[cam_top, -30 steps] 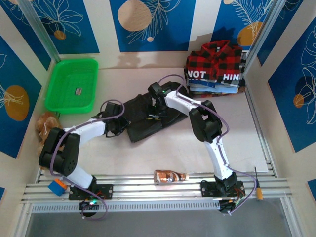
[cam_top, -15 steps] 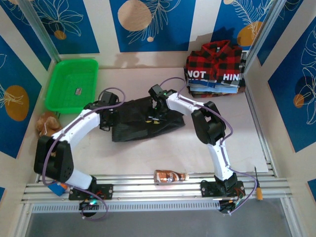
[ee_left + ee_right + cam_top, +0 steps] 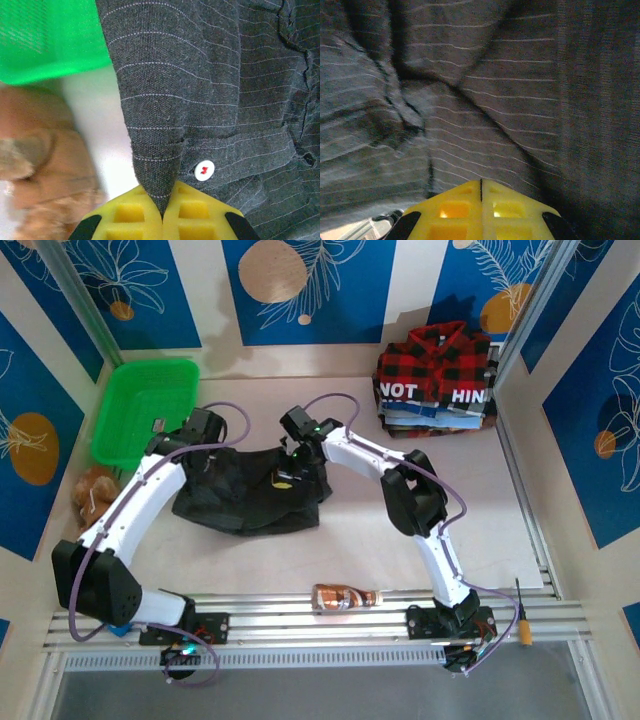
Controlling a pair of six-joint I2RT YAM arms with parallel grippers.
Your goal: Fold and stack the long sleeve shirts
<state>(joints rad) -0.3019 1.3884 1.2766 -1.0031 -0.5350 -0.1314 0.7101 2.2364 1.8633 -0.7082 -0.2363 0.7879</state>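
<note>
The left gripper (image 3: 162, 216) is clenched on a fold of the dark shirt (image 3: 210, 90). The cloth spreads ahead and to its right, with a white button (image 3: 204, 170) just beside the fingertips and the basket (image 3: 45, 40) ahead-left. The right gripper (image 3: 481, 186) has its fingers pressed together, with shirt cloth directly ahead of them; whether it grasps any cannot be told. The plaid shirt (image 3: 435, 355) lies well apart from both grippers.

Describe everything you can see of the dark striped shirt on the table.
The shirt is charcoal woven cloth with fine pale stripes and a white button sewn with red thread. It is rumpled and partly lifted off the table, held up at the left gripper, one edge near the green basket. The left fingers pinch a fold of it; the right fingers are shut against it, grip unclear.
</note>
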